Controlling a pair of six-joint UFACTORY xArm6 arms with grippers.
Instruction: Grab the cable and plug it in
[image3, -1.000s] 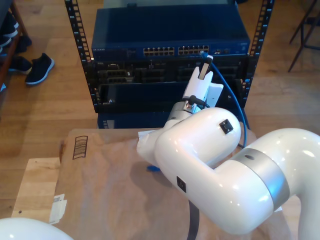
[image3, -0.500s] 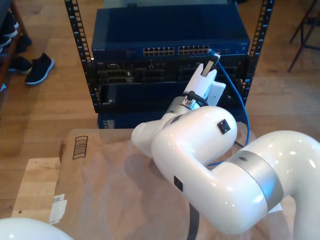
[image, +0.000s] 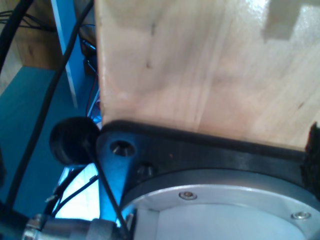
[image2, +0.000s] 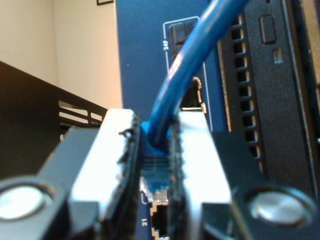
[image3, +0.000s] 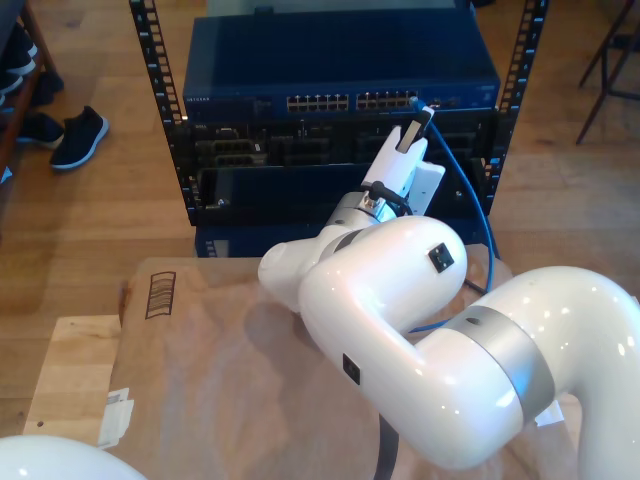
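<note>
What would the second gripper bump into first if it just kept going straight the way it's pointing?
Probably the blue network switch. My second gripper is shut on the cable, with the plug leading and an open port just ahead, so the plug should meet the port row first; depth is hard to judge.

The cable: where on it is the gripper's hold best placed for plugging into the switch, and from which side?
Judging by this pose, right behind the plug, where my second gripper clamps the cable. Come from behind, along the plug's axis, facing the switch ports; the slack bends away rearward.
</note>
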